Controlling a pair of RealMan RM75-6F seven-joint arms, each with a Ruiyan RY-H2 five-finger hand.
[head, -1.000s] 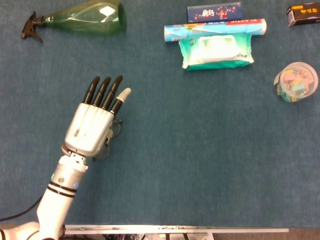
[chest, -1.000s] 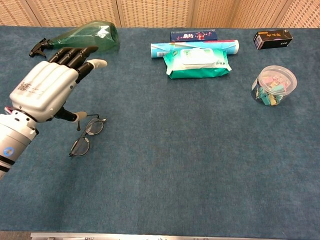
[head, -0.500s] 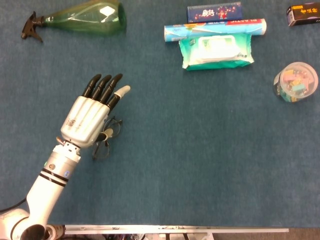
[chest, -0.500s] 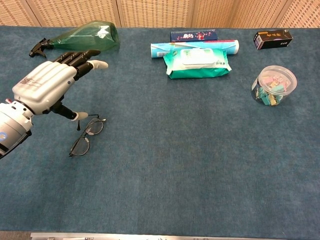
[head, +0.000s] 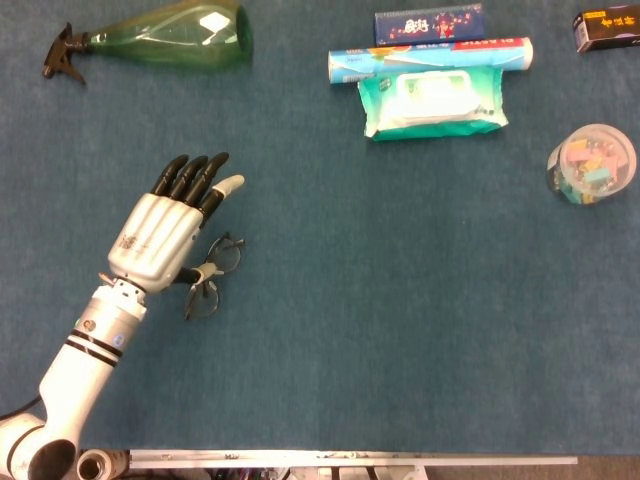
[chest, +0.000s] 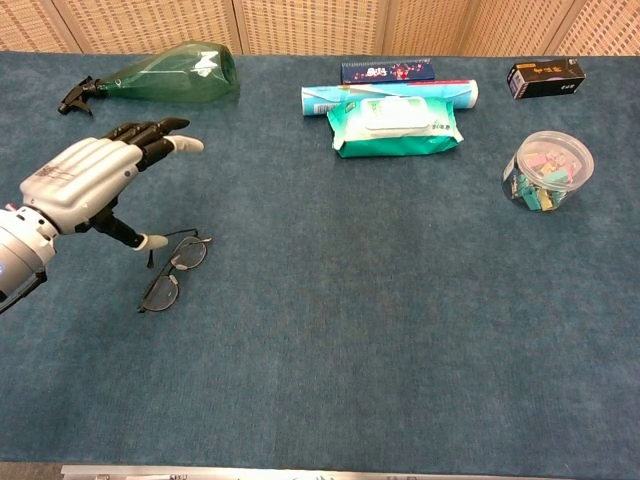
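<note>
The left hand hovers over the near-left part of the blue table. It is released: the fingers extend forward and lie side by side, palm facing down, and the thumb points down and to the right. The hand grasps nothing.

The glasses lie flat on the table just right of the hand, with the temples folded out. The thumb tip is just beside the far lens; whether it touches the frame cannot be determined from either view. In the head view the glasses show clear of the palm, with only the thumb over them.

The right hand appears in neither view.

On the right, a clear round tub of coloured clips stands well apart from the hand. Further back in the middle lies a green pack of wet wipes, touching a long roll behind it. A dark blue box lies just beyond the roll. At the far left a green spray bottle lies on its side, nozzle pointing left. At the far right lies a small black box.
</note>
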